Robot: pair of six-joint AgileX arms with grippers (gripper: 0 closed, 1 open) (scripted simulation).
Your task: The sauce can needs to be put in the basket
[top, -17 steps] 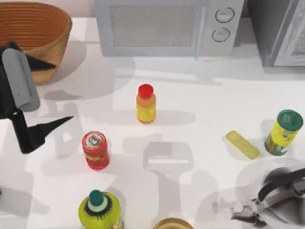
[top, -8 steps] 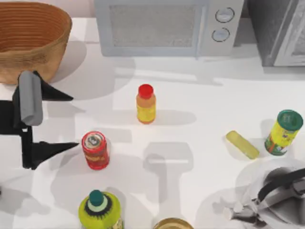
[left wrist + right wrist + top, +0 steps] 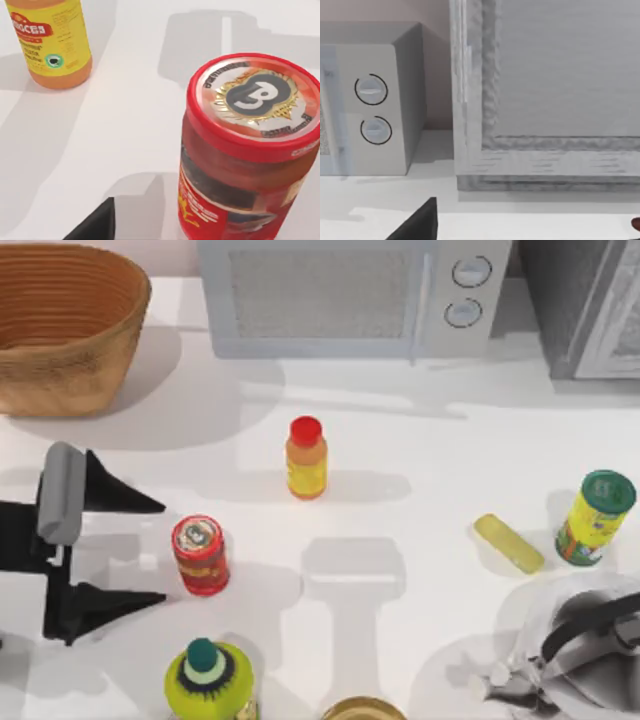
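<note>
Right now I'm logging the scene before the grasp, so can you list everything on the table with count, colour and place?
small red cylindrical sauce can: one, red with silver lid, left of centre, upright
round woven wicker basket: one, tan-brown, far left corner
red-capped bottle: one, orange-yellow, centre
green-lidded canister: one, yellow, right edge
flat bar: one, pale yellow, beside the canister
green-topped bottle: one, yellow-green, near edge
round lid: one, golden, near edge, cut off
microwave: one, grey-white, far side
white table: one
left gripper: black, open, just left of the sauce can
right gripper: near right corner, parked
</note>
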